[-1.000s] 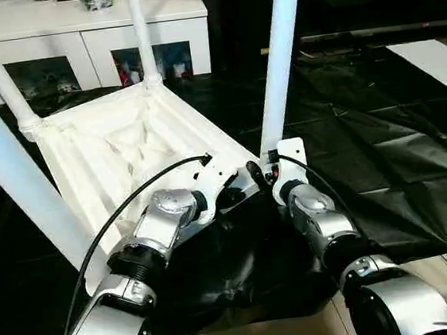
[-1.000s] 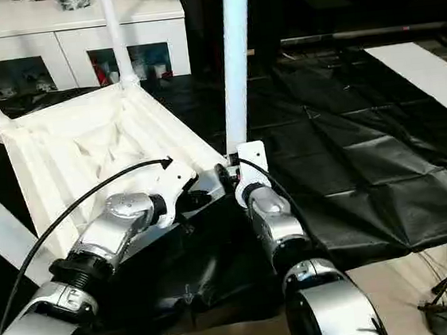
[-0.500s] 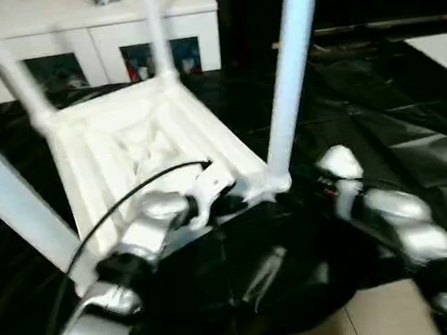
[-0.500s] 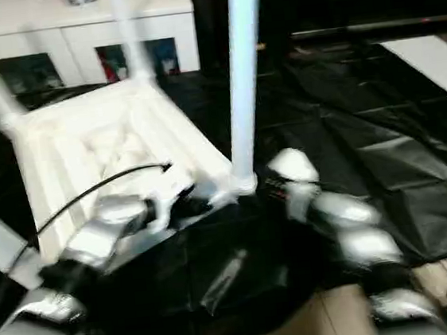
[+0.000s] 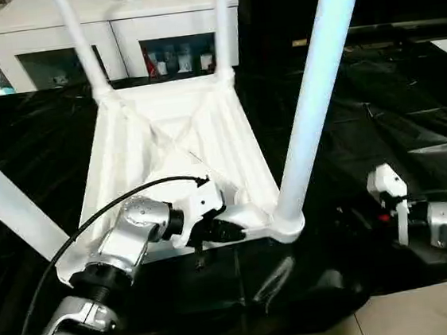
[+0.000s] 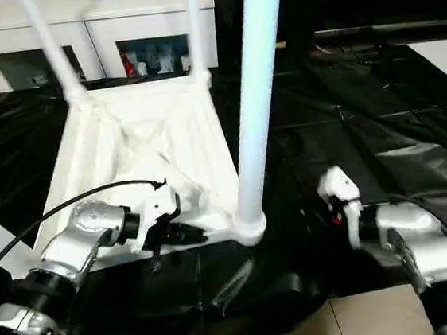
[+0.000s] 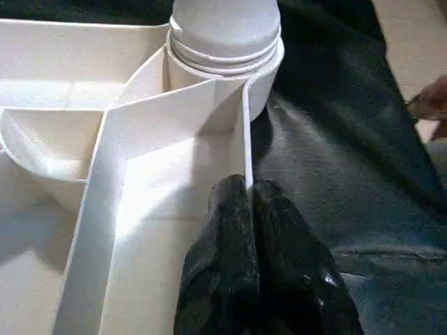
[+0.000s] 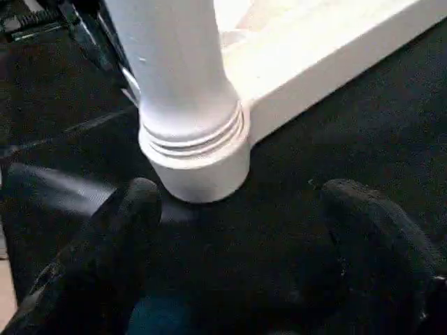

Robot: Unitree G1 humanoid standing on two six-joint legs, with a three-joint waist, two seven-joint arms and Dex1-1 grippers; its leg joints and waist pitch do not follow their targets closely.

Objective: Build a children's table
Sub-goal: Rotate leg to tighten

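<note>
Children's table (image 5: pixel 173 141), upturned: you are bracing its rim with the closed left gripper (image 7: pixel 250 209); keep the spread right gripper (image 8: pixel 237 230) squared to the near leg (image 5: pixel 313 102) before re-gripping.

A black plastic sheet (image 5: pixel 410 116), creased and glossy under overhead light, drapes the work surface. At the far side stands a white sideboard (image 5: pixel 112 19) with open compartments holding small colourful items. Pale beige floor tiles (image 6: pixel 360 321) show along the near edge. The room behind the sheet is dark.
</note>
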